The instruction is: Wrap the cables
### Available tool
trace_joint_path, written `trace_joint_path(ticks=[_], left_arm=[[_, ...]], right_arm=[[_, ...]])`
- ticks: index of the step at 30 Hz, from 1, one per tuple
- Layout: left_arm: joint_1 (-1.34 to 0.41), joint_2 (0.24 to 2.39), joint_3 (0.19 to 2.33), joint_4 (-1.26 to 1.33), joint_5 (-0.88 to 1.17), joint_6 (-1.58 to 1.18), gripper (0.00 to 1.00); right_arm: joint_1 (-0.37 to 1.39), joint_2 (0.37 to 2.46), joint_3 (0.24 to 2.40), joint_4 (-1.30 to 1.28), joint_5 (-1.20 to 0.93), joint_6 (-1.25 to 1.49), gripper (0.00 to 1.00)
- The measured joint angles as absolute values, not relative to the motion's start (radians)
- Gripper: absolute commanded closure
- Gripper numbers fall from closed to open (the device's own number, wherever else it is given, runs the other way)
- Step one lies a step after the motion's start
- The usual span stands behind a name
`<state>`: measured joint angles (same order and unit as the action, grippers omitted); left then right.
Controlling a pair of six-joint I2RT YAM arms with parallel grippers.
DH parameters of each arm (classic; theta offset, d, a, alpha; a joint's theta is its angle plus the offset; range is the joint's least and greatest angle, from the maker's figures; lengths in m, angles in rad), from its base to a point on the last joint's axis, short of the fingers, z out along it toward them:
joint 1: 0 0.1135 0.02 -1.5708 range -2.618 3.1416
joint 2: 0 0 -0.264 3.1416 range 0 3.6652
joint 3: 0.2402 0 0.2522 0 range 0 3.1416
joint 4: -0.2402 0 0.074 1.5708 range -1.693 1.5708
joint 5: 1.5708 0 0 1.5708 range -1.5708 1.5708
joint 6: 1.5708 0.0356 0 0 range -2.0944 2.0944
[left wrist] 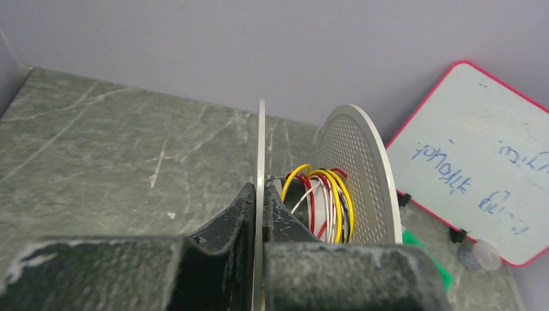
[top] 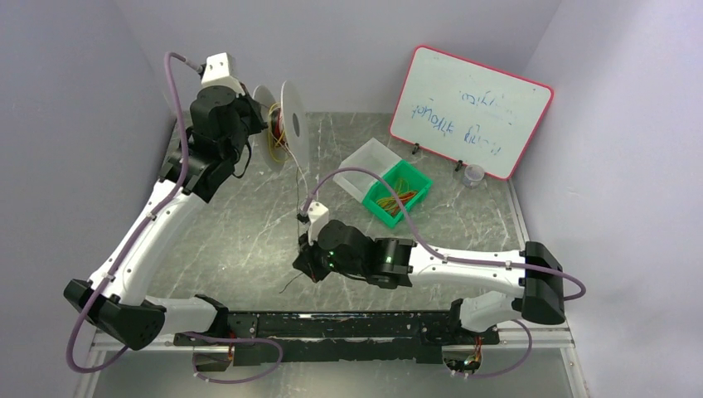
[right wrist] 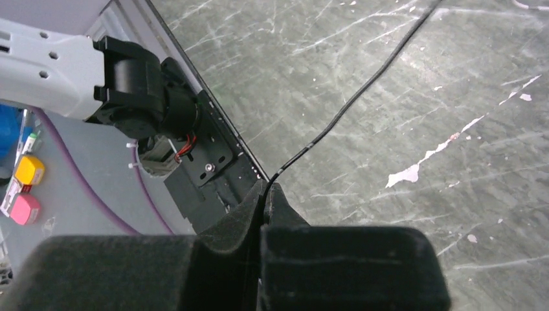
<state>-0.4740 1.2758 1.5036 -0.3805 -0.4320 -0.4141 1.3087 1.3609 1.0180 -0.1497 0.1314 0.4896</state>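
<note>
Step in hand, as we judge it, is winding the thin limp black cable (right wrist: 362, 91) onto the grey metal two-disc spool (left wrist: 357, 170). The left gripper (left wrist: 260, 194) is clamped on the spool's thin near flange, fingers pressed flat either side of it, holding the spool up at about 11 o'clock over the grey marbled tabletop (top: 249, 232) in the top view. The right gripper (right wrist: 264, 189) is pinched tight on the black cable near table centre, no gap between the pads. Yellow, red, white and black turns (left wrist: 327, 201) already sit on the hub between the discs. The cable's long axis runs roughly 12 to 6 in the top view, spool end at 12, gripped end at 6. From the right wrist it leaves the fingertips toward 1 o'clock, fairly straight, so probably lightly taut. A short loose tail seems to trail past the grip toward 7 o'clock, but it is too thin to be sure. To do this well, we'd want light tension, the pinch fed round the hub inside the two discs, and the flange grip not twisting. More coloured cables lie in the green plastic bin (top: 385, 215) at 2 o'clock of the right gripper.
</note>
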Motion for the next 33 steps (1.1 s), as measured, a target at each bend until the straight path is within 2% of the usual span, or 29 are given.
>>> trace_joint_path(ticks=[6, 16, 26, 33], left_arm=[[-0.474, 1.276, 1.472, -0.346, -0.492, -0.324, 0.93], [-0.474, 1.297, 1.443, -0.288, -0.545, -0.239, 0.93], [-0.477, 1.322, 1.408, -0.282, -0.556, -0.231, 0.93], [-0.559, 1.310, 1.345, -0.257, -0.623, -0.205, 0.93]], right_arm=[[1.348, 1.334, 1.062, -0.253, 0.150, 0.489, 1.00], [1.401, 1.341, 1.257, -0.397, 0.173, 0.465, 1.00], [1.402, 1.434, 1.464, -0.489, 0.173, 0.441, 1.00], [1.356, 1.487, 1.583, -0.535, 0.129, 0.441, 1.00]])
